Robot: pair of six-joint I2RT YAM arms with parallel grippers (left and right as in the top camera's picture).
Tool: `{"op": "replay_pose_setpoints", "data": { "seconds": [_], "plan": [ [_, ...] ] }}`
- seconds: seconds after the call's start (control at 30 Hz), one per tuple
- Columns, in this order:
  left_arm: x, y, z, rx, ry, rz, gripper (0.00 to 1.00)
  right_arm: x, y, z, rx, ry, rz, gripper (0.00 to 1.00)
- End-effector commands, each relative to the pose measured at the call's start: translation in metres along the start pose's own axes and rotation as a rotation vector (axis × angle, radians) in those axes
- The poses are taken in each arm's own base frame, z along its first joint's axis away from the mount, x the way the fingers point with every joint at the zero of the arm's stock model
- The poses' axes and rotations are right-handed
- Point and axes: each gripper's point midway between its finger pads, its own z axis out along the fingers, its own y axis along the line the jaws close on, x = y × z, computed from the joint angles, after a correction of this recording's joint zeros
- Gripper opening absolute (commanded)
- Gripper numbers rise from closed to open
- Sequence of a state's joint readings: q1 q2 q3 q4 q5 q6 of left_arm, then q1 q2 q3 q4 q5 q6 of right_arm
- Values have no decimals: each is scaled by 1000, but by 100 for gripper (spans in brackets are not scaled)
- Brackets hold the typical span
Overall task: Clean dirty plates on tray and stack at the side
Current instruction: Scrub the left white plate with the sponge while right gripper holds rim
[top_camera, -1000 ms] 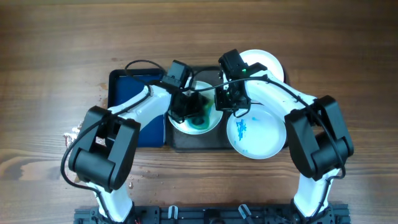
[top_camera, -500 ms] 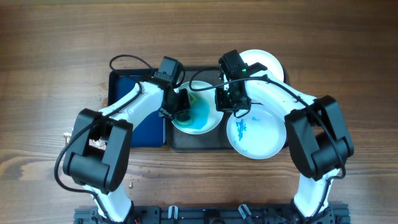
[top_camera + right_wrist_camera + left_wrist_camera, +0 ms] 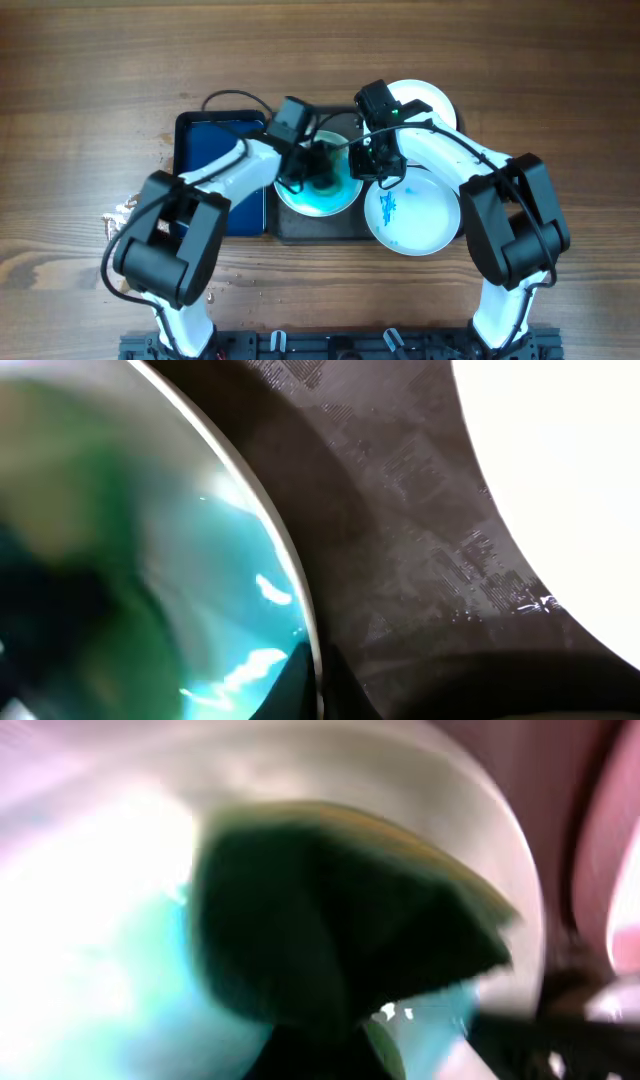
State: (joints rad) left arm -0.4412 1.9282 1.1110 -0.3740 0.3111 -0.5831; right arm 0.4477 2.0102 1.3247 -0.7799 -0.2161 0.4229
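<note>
Wooden surface (image 3: 100, 80), grey tray (image 3: 310, 229) at its middle, and on it the dirty plate (image 3: 332, 197) awash in blue. Your left pincer (image 3: 305, 165) is clamped on the green sponge (image 3: 322, 172); the right pincer (image 3: 371, 165) looks pinched on its rim. Press flat, sweep out to the edges, and hold that rim firm.

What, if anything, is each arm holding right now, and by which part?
The left fingers pinch the green sponge, apparently by its top, against the teal plate. The right fingers seem to clamp that plate's right rim.
</note>
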Motion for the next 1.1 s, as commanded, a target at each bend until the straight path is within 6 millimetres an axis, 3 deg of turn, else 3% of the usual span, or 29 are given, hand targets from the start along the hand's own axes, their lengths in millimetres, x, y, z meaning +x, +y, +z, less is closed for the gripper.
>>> {"op": "replay_pose_setpoints", "data": {
  "seconds": [0.0, 0.1, 0.2, 0.47, 0.53, 0.6, 0.67, 0.8, 0.9, 0.97, 1.07],
  "plan": [
    [-32, 119, -10, -349, -118, -181, 4, 13, -5, 9, 31, 49, -3, 4],
    [-21, 135, -16, -390, -62, -191, 4, 13, -5, 9, 31, 48, -3, 4],
    [1, 123, -11, -380, 29, -112, 4, 13, -6, 9, 34, 47, -4, 4],
    [82, 9, 18, -28, 296, 164, 4, 13, -6, 9, 35, 49, -3, 4],
    [90, -7, 22, 11, 301, 168, 4, 13, -6, 9, 35, 50, -3, 4],
    [85, -12, 23, 22, 280, 137, 4, 13, -6, 9, 36, 51, -3, 4],
    [71, -2, 22, -4, 240, 71, 4, 14, -6, 9, 36, 51, -4, 4],
    [27, 59, 11, -194, 101, -126, 4, 14, -6, 8, 38, 54, -3, 4],
    [-8, 94, -4, -182, 33, -200, 4, 14, -6, 9, 37, 53, -11, 4],
    [-19, 108, -10, -178, 13, -225, 4, 14, -6, 9, 37, 53, -10, 4],
    [-18, 115, -13, -188, 23, -232, 4, 13, -6, 9, 35, 49, -11, 4]
  ]
}}
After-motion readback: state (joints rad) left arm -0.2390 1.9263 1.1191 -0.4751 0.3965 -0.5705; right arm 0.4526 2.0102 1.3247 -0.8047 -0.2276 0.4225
